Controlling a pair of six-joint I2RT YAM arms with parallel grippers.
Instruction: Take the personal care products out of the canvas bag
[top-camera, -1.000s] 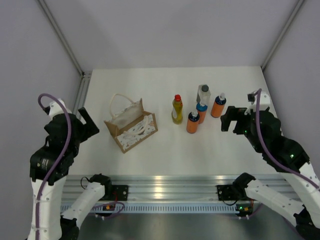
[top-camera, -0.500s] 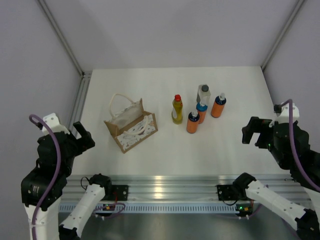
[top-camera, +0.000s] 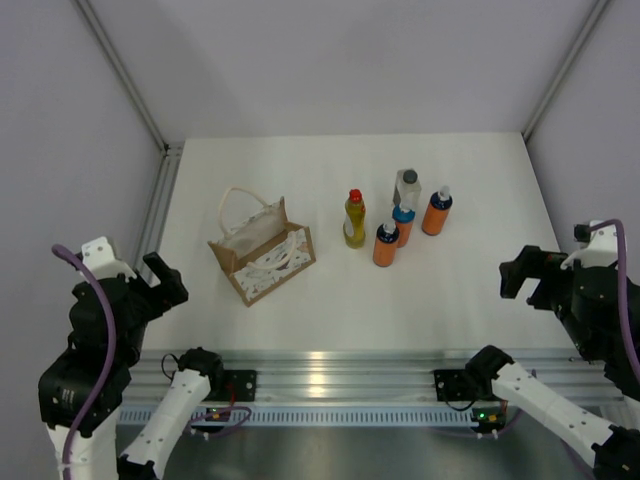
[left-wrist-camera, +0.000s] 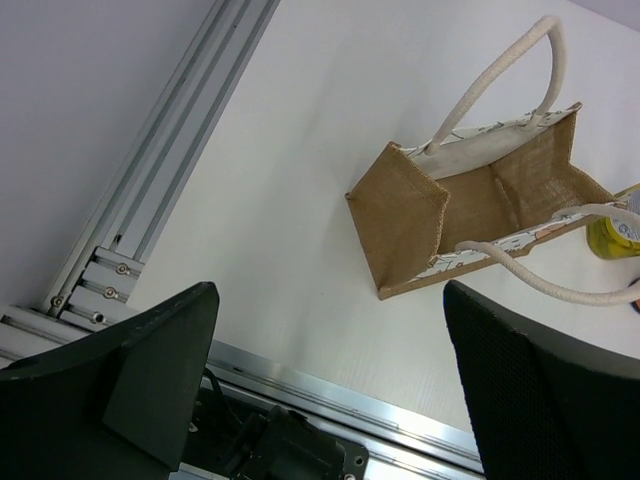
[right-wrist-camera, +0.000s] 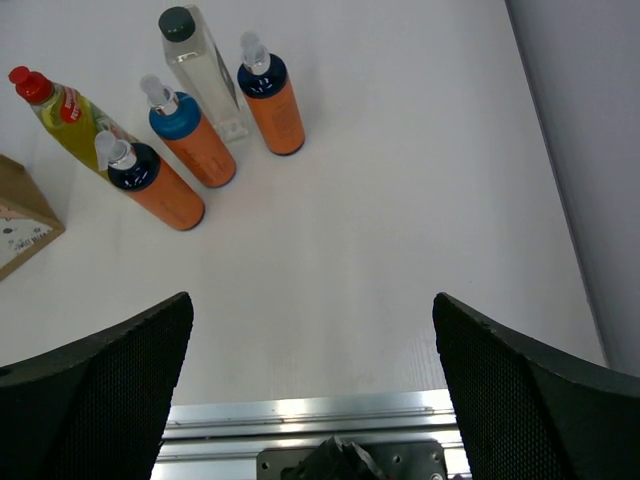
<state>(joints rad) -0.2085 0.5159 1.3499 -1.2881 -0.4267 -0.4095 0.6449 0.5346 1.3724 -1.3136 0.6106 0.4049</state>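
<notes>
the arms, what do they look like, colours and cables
The left arm and right arm have white shells, black joints and a purple cable each. The left gripper and right gripper are black, with broad fingers of fine mesh texture.

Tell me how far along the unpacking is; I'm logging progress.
Done: five bottles stand on the table beside the canvas bag, whose inside looks empty from the left wrist. In hand: nothing; left gripper and right gripper are open. Left: apparently nothing.
</notes>
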